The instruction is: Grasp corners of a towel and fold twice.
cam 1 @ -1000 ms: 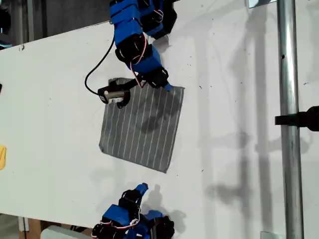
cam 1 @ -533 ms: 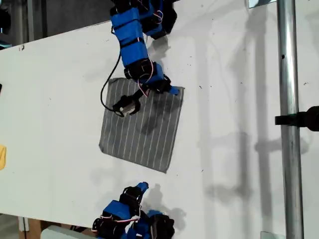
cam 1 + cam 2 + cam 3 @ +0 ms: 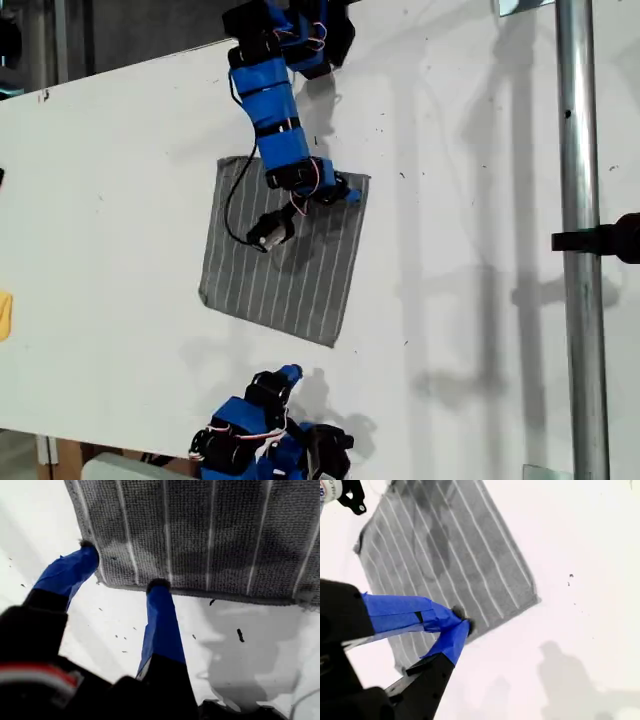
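The gray towel (image 3: 285, 270) with white stripes lies flat on the white table (image 3: 120, 200). My first gripper (image 3: 345, 190) reaches from the exterior view's top and sits at the towel's corner (image 3: 366, 178), the upper right one in that view. It is open: in the first wrist view its blue fingertips (image 3: 157, 587) rest spread along the edge of the towel (image 3: 200, 530). My second gripper (image 3: 290, 373) is shut and holds nothing. It hovers near the exterior view's bottom, short of the towel's nearest edge. The second wrist view shows its tips (image 3: 462, 622) together with the towel (image 3: 450, 555) beyond.
A small yellow object (image 3: 5, 315) lies at the exterior view's left edge. A metal pole (image 3: 580, 250) with a black clamp (image 3: 610, 238) runs down that view's right side. The first arm's cable and wrist camera (image 3: 270, 232) hang over the towel.
The first arm has stretched out over the towel, its wrist camera swinging from the towel's upper left corner toward its middle. Its fingertips stayed at the upper right corner. The second arm barely shifted.
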